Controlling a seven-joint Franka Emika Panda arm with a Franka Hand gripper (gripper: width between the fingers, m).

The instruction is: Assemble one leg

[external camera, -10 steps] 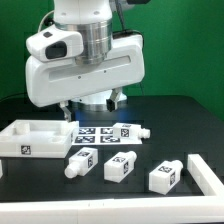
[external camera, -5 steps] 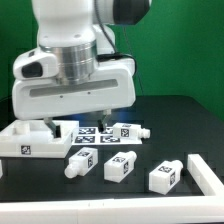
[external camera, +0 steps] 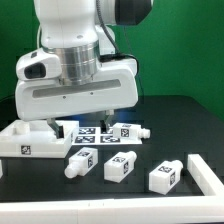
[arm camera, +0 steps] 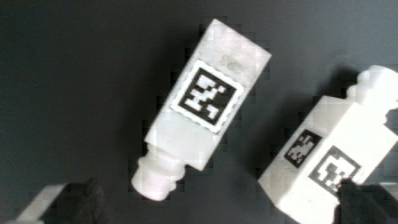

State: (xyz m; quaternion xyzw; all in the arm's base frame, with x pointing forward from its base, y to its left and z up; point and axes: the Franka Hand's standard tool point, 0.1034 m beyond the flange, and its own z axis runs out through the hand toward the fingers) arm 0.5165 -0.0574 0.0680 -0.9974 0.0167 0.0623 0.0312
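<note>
Several white legs with marker tags lie on the black table: one (external camera: 80, 160) with its peg toward the exterior view's left, one (external camera: 120, 166), one (external camera: 165, 176), and one (external camera: 132, 131) further back. My gripper (external camera: 80, 120) hangs open and empty above the table, over the front legs. In the wrist view two legs show: one (arm camera: 210, 95) with its round peg near my gripper (arm camera: 222, 212), another (arm camera: 338, 140) beside it. The dark fingertips (arm camera: 71, 205) stand wide apart, touching neither leg.
A white square tabletop part (external camera: 30, 138) lies at the exterior view's left. The marker board (external camera: 95, 133) lies behind the gripper. Another white part (external camera: 207, 172) lies at the exterior view's right edge. A pale rim (external camera: 110, 212) runs along the front.
The arm has moved toward the exterior view's left over the last second; in the last half second it has barely moved. The parts on the table have not moved.
</note>
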